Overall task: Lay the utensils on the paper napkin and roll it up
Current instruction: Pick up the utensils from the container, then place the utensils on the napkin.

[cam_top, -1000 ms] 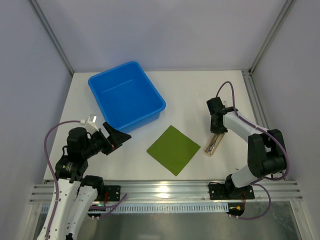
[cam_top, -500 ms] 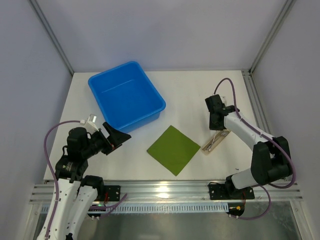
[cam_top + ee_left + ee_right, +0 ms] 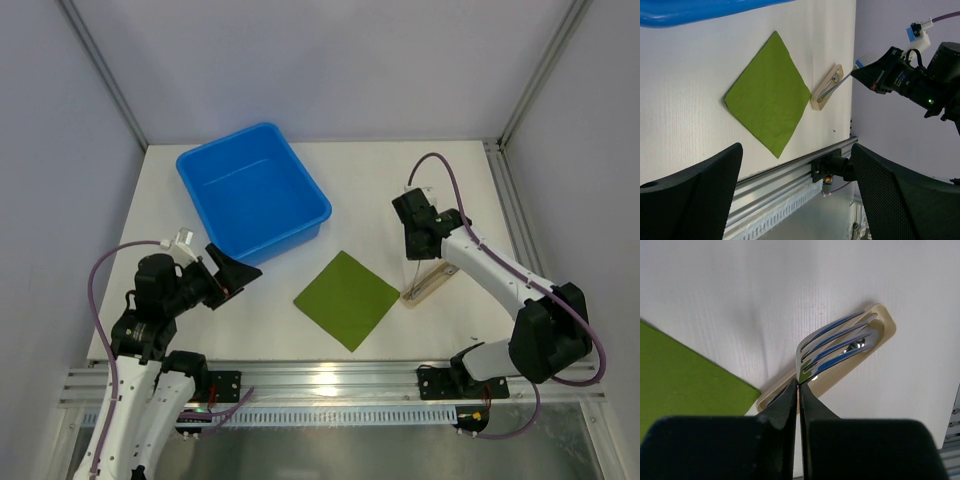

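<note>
The green paper napkin [image 3: 347, 299] [image 3: 769, 92] lies flat as a diamond near the table's front edge. To its right lies a beige holder [image 3: 428, 283] [image 3: 883, 322] with utensils in it. My right gripper [image 3: 416, 248] [image 3: 799, 385] is shut on a shiny fork [image 3: 832, 347] [image 3: 836, 88] at the base of its tines. The fork slants down toward the holder. Something shiny [image 3: 858, 344] shows inside the holder under the tines. My left gripper [image 3: 236, 270] [image 3: 795, 165] hangs open and empty, left of the napkin.
A blue bin [image 3: 322, 212] [image 3: 690, 10] stands at the back left, close to my left gripper. The aluminium rail [image 3: 330, 380] runs along the table's front edge. Grey walls close in the table on three sides.
My right gripper has moved left and toward the back, raising the fork from the holder. The holder has swung to a flatter diagonal. The left arm has not moved.
</note>
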`<state>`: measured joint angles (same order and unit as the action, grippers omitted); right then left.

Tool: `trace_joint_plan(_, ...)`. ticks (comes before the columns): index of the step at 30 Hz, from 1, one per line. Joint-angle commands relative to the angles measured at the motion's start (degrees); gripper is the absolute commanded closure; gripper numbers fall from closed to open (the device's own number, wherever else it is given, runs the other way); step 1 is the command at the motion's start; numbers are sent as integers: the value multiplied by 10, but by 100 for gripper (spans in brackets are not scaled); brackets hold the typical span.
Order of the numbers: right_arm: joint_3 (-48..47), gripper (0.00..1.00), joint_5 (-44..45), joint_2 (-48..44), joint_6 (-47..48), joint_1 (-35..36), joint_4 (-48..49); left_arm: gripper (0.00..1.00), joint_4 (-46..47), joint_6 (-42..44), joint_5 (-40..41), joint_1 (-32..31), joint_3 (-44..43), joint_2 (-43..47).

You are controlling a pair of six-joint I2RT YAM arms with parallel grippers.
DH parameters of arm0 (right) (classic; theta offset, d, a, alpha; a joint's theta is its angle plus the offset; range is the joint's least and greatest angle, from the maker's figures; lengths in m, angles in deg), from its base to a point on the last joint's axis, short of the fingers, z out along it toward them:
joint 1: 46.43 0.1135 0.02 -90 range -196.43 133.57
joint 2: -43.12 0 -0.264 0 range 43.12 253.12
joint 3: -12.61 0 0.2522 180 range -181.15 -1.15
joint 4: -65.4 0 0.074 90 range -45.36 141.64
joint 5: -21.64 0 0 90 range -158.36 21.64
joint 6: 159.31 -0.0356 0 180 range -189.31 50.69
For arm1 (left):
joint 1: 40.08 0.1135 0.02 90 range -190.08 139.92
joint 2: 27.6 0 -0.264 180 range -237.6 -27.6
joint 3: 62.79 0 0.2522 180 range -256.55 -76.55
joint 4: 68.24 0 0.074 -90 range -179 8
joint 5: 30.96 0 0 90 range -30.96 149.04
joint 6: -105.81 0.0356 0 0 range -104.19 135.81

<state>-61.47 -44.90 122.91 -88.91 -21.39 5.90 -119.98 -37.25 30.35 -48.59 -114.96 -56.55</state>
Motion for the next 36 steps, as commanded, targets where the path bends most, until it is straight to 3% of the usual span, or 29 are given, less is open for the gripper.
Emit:
trace_joint_plan(1, -39, 96, 9, -28, -11, 25, -20, 10, 11, 11, -1, -1, 4, 0)
trace_joint_plan(13, -87, 96, -38, -22, -26, 92, -36, 10, 8, 9, 1, -2, 1, 4)
trace_joint_plan(19, -111, 96, -90, 26, -19, 128, -37, 10, 7, 8, 0, -2, 0, 6)
trace_joint_plan(24, -125, 96, -178, 71, 10, 138, -27, 10, 4, 9, -1, -1, 0, 8)
trace_joint_plan(36, -141, 96, -249, 156, 43, 139, -14, 10, 3, 12, -1, -1, -3, 5)
